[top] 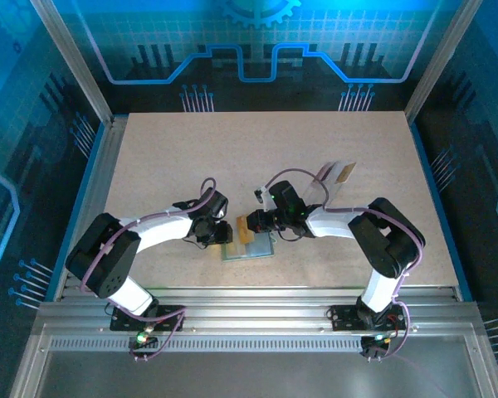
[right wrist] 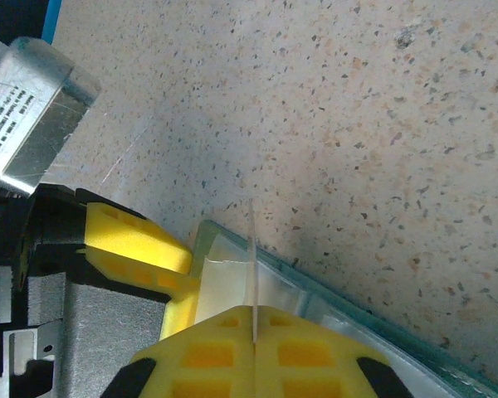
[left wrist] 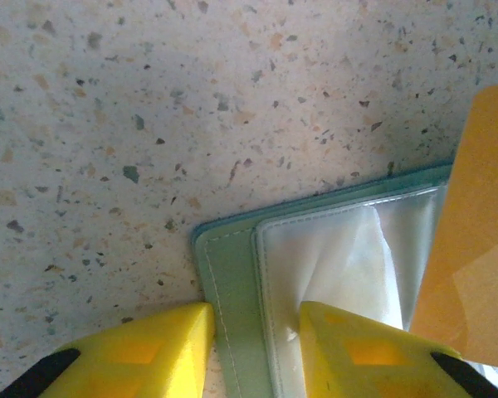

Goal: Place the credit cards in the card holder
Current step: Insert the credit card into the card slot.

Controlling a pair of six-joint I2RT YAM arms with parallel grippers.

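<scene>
My right gripper (right wrist: 254, 336) is clenched flat on a card (left wrist: 473, 232), a thin, stiff orange-gold plastic rectangle held on edge, its lower edge at the holder (left wrist: 232, 282). My left gripper (left wrist: 253, 319) straddles the holder's left edge by its back corner, one blocky yellow finger at its outer edge, one over the lining (left wrist: 332, 257). The jaws stand apart, and I cannot tell whether they pinch. The holder lies open on the speckled table (left wrist: 149, 124), between my two arms. It is grey-green with stitched edges and a pale, glossy, wrinkled lining. I judge this the insertion step. Next, the card edge must find the pocket mouth and slide in while the holder is kept steady. Another card (top: 344, 172) lies well apart, further back.
</scene>
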